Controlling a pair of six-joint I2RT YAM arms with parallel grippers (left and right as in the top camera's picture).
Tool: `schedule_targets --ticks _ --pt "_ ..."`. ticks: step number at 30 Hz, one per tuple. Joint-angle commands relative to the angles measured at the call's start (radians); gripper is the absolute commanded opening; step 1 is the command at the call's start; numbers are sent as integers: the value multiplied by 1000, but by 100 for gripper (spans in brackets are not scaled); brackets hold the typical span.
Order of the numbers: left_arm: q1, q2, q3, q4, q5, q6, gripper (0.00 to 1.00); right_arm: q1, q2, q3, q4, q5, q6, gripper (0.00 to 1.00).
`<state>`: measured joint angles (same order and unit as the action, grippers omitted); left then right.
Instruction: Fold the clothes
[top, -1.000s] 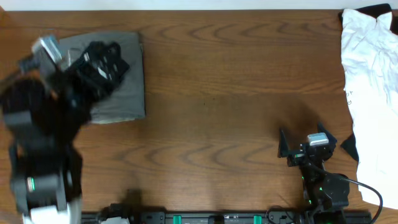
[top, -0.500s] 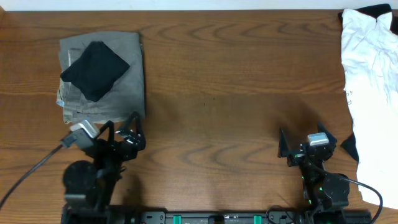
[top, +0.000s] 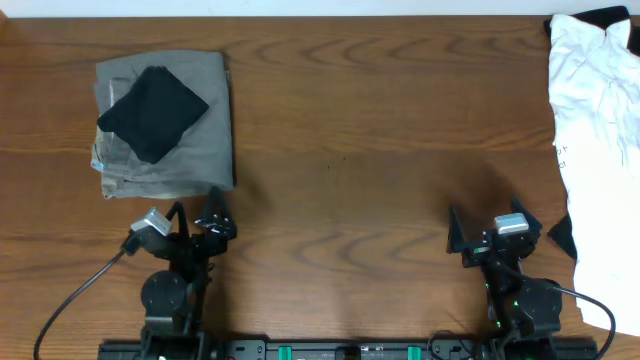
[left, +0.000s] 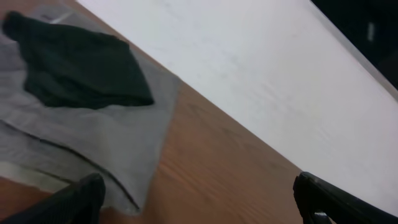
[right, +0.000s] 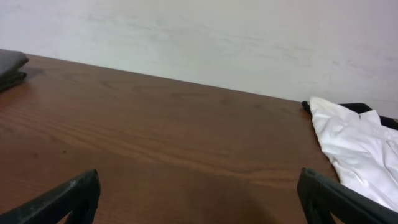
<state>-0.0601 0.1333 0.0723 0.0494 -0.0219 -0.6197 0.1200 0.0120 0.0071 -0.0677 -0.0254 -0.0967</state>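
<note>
The clothes, a black T-shirt (top: 153, 111) folded into a small diamond-shaped packet, lie on top of folded grey-green trousers (top: 205, 140) at the table's back left. The left wrist view shows the same black T-shirt (left: 81, 68) resting on the trousers (left: 124, 146). My left gripper (top: 197, 208) is open and empty, near the front edge just below the stack. It touches nothing, and only bare wood shows between the tips of that left gripper (left: 199, 199). My right gripper (top: 485, 216) is open and empty at the front right, and in its own wrist view the right gripper (right: 199, 196) is over bare table.
A crumpled white garment (top: 595, 120) with small dark print covers the table's right edge, seen too as the white garment (right: 357, 149) in the right wrist view. A pale wall (right: 199, 37) stands behind the wooden table (top: 380, 150).
My left arm has pulled back from over the stack to the front edge, leaving the folded black T-shirt on the trousers. The right arm has not moved.
</note>
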Motion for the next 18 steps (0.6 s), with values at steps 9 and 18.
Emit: schedule_targets --ticks 9,18 --pt "-3 -82 -3 8 -61 345 98 -16 -5 -2 -5 10 -10 99" --pt "-23 -132 -4 -73 -57 519 98 -16 -5 -2 -5 10 -10 99"
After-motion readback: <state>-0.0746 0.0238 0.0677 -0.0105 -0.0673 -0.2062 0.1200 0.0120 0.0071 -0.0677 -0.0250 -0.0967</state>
